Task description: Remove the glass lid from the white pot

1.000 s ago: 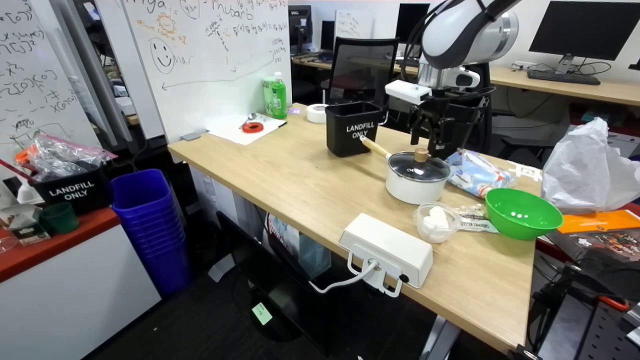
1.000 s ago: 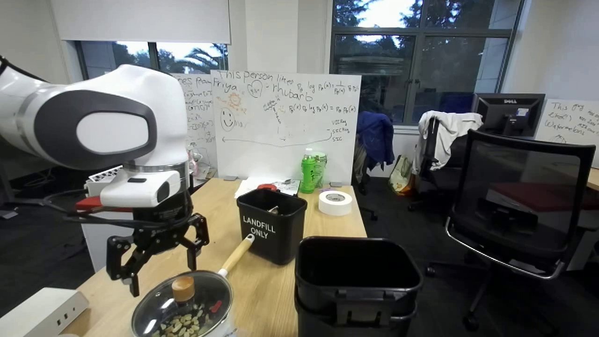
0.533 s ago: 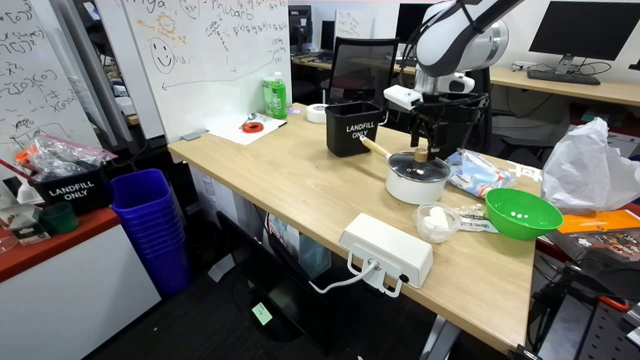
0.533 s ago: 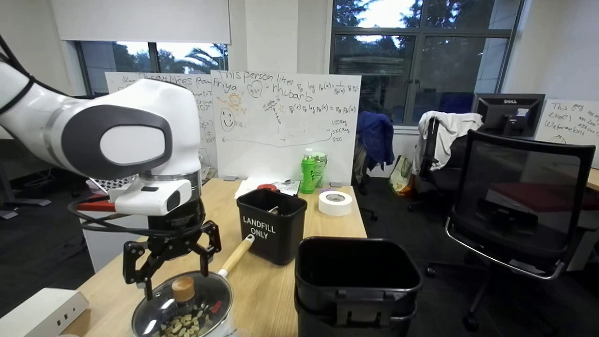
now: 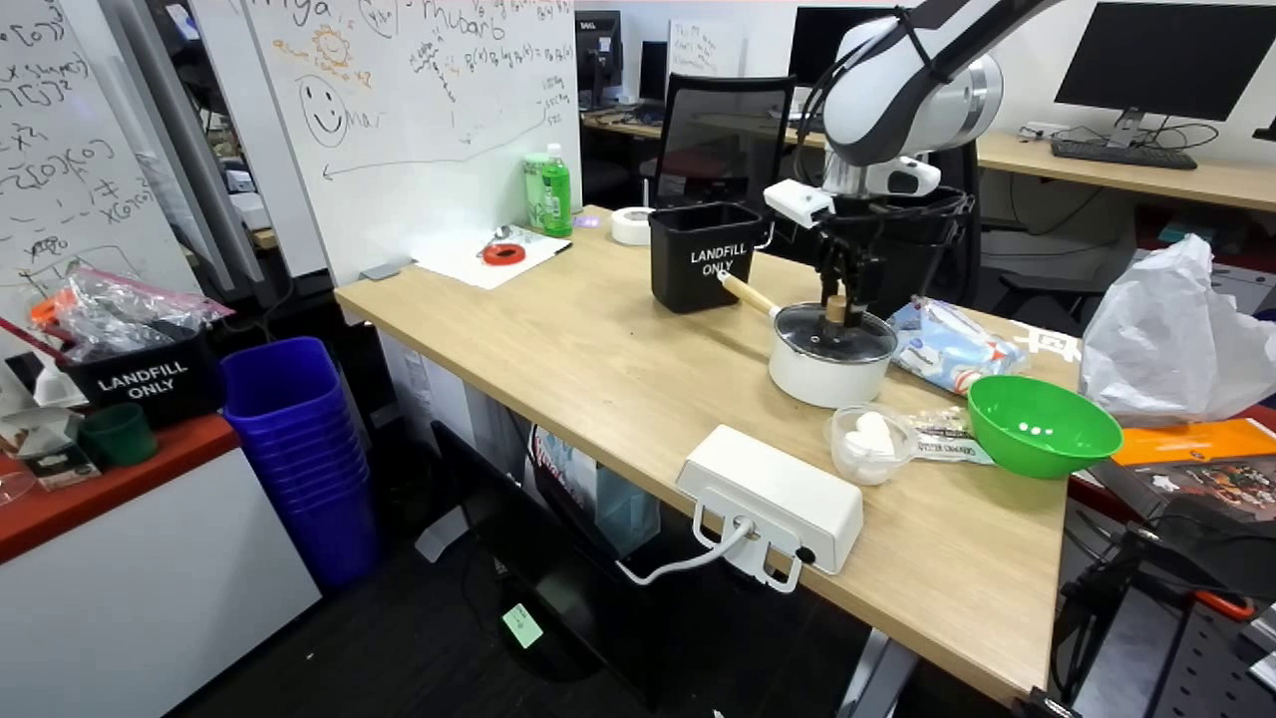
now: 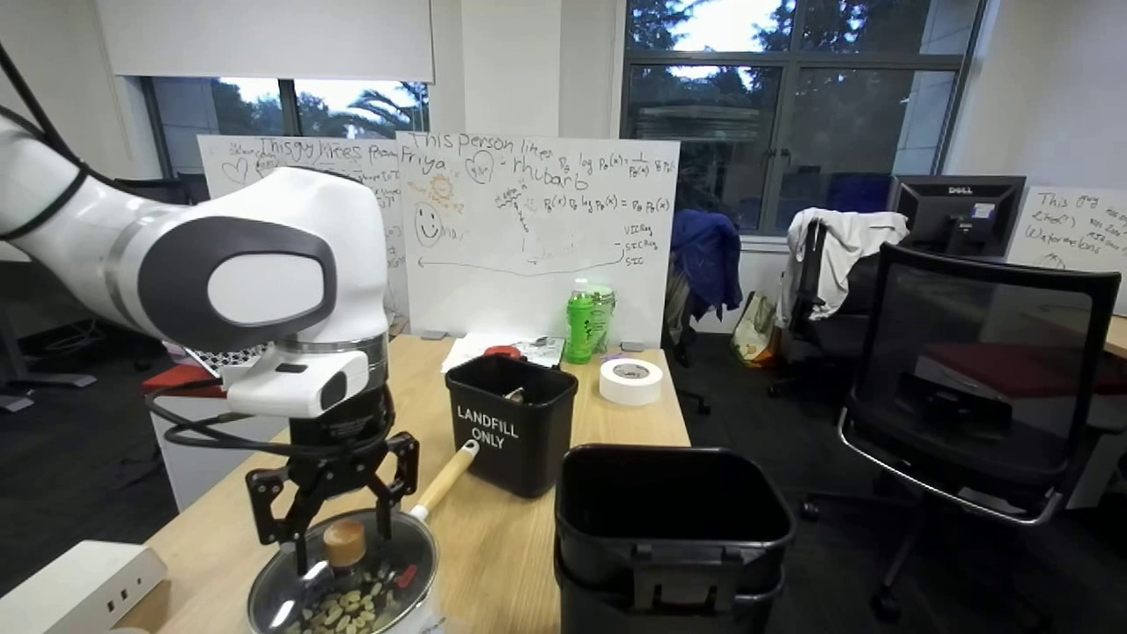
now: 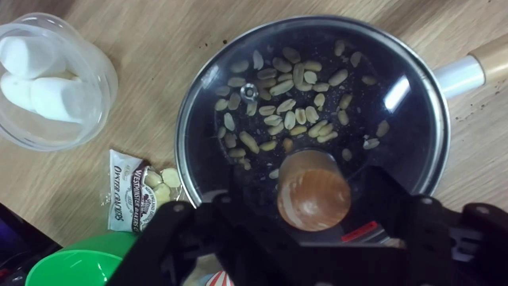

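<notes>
The glass lid lies flat on the white pot, with peanuts showing through the glass. Its wooden knob stands up from the middle. The pot's wooden handle points toward a black bin. My gripper is open and low over the lid, with one finger on each side of the knob. In the wrist view the gripper shows dark gaps between the knob and both fingers. The lid and gripper also show in an exterior view, where a finger partly hides the knob.
A black bin stands by the pot handle. Stacked black bins stand beside the table. A clear cup of white pieces, cracker packet, green bowl, blue bag and white power strip lie around the pot.
My gripper has come down and across from beside the knob to around it. The fingers are somewhat closer together than before. The lid and pot have not moved.
</notes>
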Action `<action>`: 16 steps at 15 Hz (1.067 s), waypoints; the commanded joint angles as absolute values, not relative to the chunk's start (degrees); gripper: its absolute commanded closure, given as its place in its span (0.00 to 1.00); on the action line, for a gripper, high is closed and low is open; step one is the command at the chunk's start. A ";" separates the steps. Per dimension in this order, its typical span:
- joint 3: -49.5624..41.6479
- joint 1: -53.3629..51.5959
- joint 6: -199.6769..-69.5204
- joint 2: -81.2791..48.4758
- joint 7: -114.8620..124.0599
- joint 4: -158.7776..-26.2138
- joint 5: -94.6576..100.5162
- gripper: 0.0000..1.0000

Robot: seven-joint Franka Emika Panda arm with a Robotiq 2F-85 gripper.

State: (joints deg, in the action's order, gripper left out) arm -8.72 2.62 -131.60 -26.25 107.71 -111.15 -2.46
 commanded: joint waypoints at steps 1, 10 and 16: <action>-9.24 2.21 -130.64 -26.70 108.20 -109.97 -3.27 0.53; -9.59 1.88 -129.77 -25.44 108.76 -110.13 -2.60 0.84; -10.21 0.71 -131.57 -19.29 109.60 -113.42 0.61 0.84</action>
State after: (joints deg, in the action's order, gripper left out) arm -8.94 2.40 -130.93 -23.43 108.11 -110.65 -1.71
